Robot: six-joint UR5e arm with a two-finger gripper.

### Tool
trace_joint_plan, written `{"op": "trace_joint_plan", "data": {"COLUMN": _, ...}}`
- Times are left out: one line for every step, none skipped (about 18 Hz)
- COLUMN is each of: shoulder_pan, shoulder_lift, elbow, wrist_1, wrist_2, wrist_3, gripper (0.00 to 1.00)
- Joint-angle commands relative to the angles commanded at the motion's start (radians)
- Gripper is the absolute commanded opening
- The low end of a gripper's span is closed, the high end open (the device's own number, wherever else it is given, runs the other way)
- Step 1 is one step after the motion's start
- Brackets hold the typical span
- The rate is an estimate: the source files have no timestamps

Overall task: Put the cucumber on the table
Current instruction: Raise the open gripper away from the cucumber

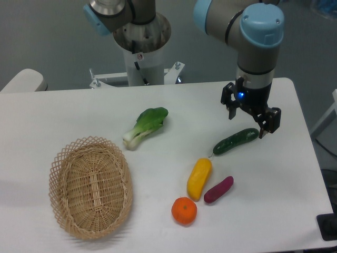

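Your gripper (250, 118) hangs with its fingers spread wide and nothing between them, well above the cucumber (235, 141) and clear of it. The cucumber lies flat on the table (63, 116), slanting up to the right. Below the cucumber you have a yellow vegetable (199, 178) and a purple vegetable (218, 190) side by side, an orange (184, 211) lower still. Left of the cucumber lies the bok choy (145, 126); the wicker basket (90, 187) sits far left.
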Motion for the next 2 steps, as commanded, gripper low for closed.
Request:
{"op": "trace_joint_plan", "data": {"shoulder_pan": 0.0, "shoulder_lift": 0.002, "elbow": 0.0, "wrist_1": 0.0, "wrist_2": 0.0, "wrist_3": 0.0, "gripper": 1.0}}
{"op": "trace_joint_plan", "data": {"shoulder_pan": -0.002, "shoulder_lift": 0.003, "elbow": 0.0, "wrist_1": 0.0, "wrist_2": 0.0, "wrist_3": 0.0, "gripper": 1.0}}
